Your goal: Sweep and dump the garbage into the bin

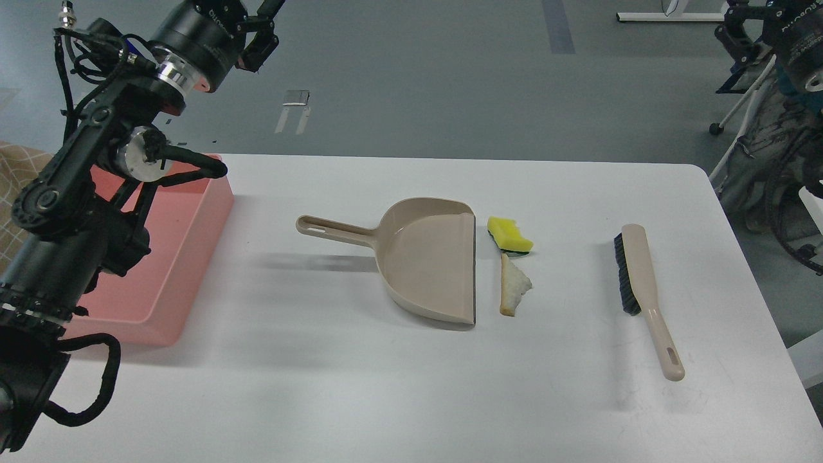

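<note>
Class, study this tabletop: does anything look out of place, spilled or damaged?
Two scraps lie loose on the white table just right of the dustpan: a yellow sponge chunk and a torn bread slice. The brush lies unused at the right, and the pink bin sits at the left edge. Nothing else stands out.

One camera only, mounted at the robot's head, looking forward and steeply down across a white table [411,399] that fills the lower two thirds of the frame. The table's far edge runs across the picture about a third of the way down, and beyond it grey floor [418,83] takes up the top third. The view stands close enough that the near table edge falls out of the bottom of the frame. The left arm [83,212] enters from the lower left corner and rises to the upper left (large and near the lens), while part of the right arm [791,45] shows only in the upper right corner.
</note>
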`<state>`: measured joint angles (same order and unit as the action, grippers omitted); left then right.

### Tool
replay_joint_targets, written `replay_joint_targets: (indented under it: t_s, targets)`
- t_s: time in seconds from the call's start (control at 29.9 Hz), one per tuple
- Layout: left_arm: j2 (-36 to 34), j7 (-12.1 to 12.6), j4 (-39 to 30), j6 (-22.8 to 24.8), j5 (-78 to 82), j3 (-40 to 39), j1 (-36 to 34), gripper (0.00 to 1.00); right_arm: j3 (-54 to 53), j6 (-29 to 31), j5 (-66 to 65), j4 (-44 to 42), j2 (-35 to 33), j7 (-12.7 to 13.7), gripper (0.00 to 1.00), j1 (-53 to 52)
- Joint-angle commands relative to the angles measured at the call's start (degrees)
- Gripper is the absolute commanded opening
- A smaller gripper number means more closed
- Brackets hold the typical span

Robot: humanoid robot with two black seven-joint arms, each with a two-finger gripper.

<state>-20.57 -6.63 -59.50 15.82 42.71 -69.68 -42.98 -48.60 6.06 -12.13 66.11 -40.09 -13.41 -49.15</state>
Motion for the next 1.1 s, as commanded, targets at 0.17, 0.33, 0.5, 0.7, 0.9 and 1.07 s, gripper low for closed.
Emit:
replay_joint_targets:
  t_s: [0.17,0.33,0.5,0.7,0.9,1.07]
  targets:
    - [-0.44,-0.05,0.00,0.17,-0.69,0.68,-0.09,0.98,0.00,0.00,-0.09,-0.11,0.10,0.05,1.00,0.10]
    - [-0.61,0.04,0.09,1.40,-0.79,1.03,-0.44,0.98,-0.09,0.26,0.00,-1.86,0.36,0.23,1.00,-0.77]
    - [-0.88,0.21,2.28,1.84,-2.10,1.03,-1.76,0.98,0.00,-0.17,0.26,-2.48,0.45,0.14,1.00,-1.39]
    - [-0.96,0.30,3.16,0.88,-7.81,0.86,-1.14,0.98,2.80,-0.61,0.62,-2.57,0.54,0.14,1.00,-4.02]
    - [-0.88,4.67,3.78,0.97,-8.17,2.79,-1.76,0.98,8.95,-2.54,0.79,-2.66,0.45,0.58,1.00,-6.31]
    - [-0.79,9.79,4.05,0.26,-8.08,3.06,-2.11,0.98,9.75,-2.02,0.35,-2.48,0.10,0.75,1.00,-6.75]
